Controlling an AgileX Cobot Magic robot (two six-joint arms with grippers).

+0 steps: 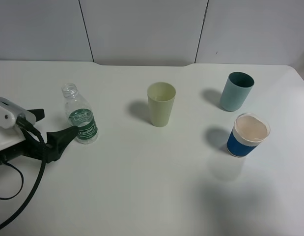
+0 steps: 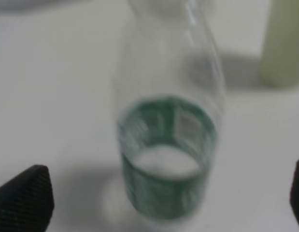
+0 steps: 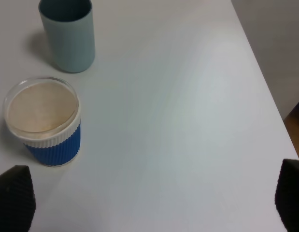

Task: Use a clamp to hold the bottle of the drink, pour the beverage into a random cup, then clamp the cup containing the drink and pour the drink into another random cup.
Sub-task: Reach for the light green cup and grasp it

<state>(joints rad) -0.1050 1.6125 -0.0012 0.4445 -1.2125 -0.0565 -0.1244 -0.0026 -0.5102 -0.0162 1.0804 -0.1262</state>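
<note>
Three cups are standing on the one tabletop (image 1: 142, 196): one pale yellow-green tumbler (image 1: 161, 104), one teal tumbler (image 1: 236, 91) and one blue-banded white cup (image 1: 248, 135). One bottle (image 1: 80, 118) is standing with them, making four vessels in all, and it is wearing a single green label (image 1: 85, 130). Two clamps are showing: the left clamp (image 1: 59, 121) is appearing in the high view and in its own wrist view, the right clamp (image 3: 151, 198) only in its wrist view. Each clamp is presenting two black jaws, four in all. The right wrist view is taking in two of the three cups; the left wrist view is taking in one cup and the one bottle.
</note>
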